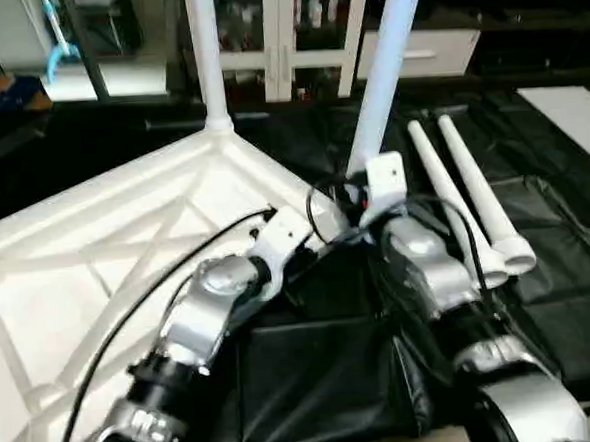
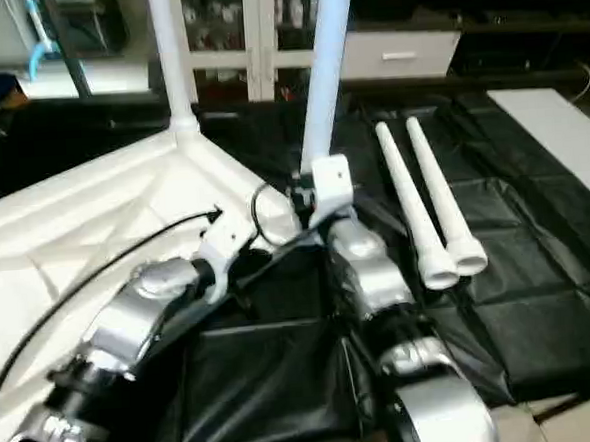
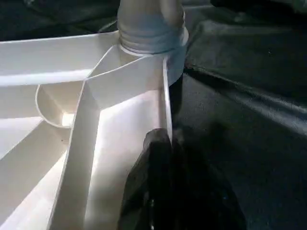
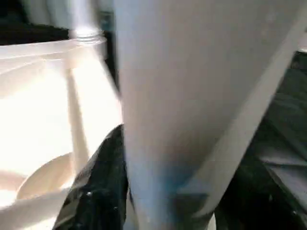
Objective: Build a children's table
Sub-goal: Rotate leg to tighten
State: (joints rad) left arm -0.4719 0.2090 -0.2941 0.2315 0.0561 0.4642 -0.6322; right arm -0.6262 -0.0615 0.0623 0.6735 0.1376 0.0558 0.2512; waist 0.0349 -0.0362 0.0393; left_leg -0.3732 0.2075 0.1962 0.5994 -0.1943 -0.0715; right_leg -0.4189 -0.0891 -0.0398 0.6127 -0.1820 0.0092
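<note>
At the near corner socket: the right gripper is gripping a leg.
Left gripper, fingers closed, is pressing the tabletop rim; keeping the leg upright should be helping seating.

white top with x-ribbed underside, white legs, black wrinkled cover, silver forearms with black cables, black pincer fingers

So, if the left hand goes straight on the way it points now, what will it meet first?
Most likely the white plastic table top: the shut left hand lies along its edge rib, pointing at the round corner socket holding an upright white tube leg. Depth is unclear.
</note>
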